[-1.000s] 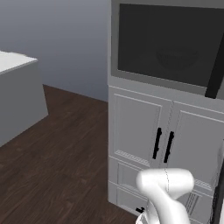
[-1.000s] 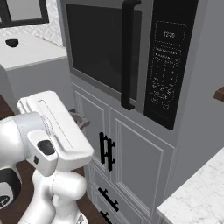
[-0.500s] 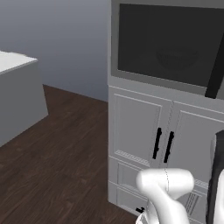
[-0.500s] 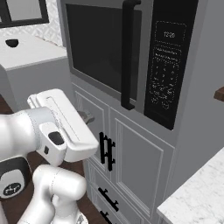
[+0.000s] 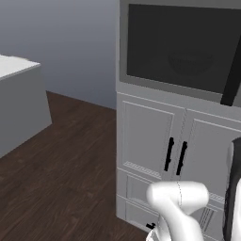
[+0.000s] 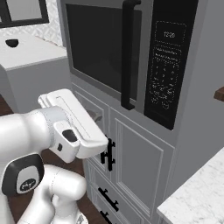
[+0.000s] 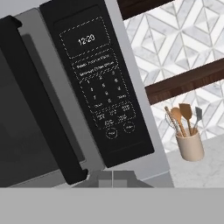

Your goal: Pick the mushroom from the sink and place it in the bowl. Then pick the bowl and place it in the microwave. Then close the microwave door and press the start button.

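The gripper, fingers together and holding nothing, faces the control panel beside the closed microwave door.

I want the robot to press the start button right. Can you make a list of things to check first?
1. Microwave door shut: ok, it sits flush against the control panel.
2. Bowl inside: ok, its faint outline shows through the glass.
3. Mushroom in the bowl: cannot tell.
4. Pincer shut for poking: ok.
5. Pincer aimed at the buttons: ok, the panel is straight ahead in the hand view.
6. Which round button is start: cannot tell, labels too small.
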